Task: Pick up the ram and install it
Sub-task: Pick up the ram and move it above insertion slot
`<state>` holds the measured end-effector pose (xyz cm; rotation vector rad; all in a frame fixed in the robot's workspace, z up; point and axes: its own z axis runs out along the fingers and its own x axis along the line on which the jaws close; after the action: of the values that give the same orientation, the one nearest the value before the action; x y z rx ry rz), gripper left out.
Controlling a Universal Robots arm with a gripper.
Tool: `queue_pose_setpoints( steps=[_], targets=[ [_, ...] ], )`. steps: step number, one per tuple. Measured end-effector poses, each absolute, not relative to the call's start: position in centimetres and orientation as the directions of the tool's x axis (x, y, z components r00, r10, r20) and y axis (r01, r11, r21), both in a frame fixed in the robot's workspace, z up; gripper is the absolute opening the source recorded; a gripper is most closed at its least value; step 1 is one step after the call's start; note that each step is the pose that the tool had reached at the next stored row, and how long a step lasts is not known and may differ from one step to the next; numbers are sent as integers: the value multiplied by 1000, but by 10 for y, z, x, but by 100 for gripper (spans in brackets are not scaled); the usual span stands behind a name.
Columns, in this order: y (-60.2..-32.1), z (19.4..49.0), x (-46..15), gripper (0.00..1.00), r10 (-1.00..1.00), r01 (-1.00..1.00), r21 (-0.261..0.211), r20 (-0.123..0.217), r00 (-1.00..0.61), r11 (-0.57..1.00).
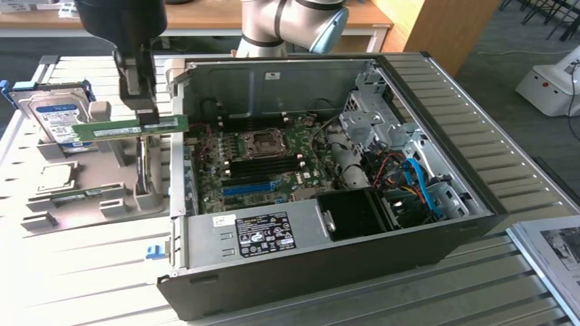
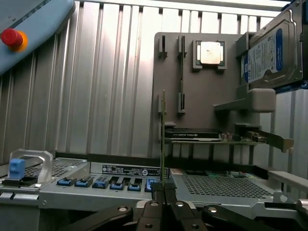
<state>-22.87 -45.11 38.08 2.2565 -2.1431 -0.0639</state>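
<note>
While it is held up in the air, the ram is kept level, with its wide green face turned to the exterior view. It is found to the exterior view's left of the open computer case. It is pinched near the middle by the fingers, which are closed tight on it. In the wrist view the ram is seen edge-on as a thin line sticking out from between the fingers. Under the ram, a grey holder is set on the tabletop. A silver hard drive is propped up in the holder, near the ram's far end. Inside the case, a green motherboard is laid flat, with black slots and a bright blue slot on it.
</note>
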Motion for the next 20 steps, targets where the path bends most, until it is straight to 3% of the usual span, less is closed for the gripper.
queue_pose_setpoints(
  steps=[20],
  targets=[
    [-451,381,-159,12,-999,-997,50,-10,51,-52]
  ],
)
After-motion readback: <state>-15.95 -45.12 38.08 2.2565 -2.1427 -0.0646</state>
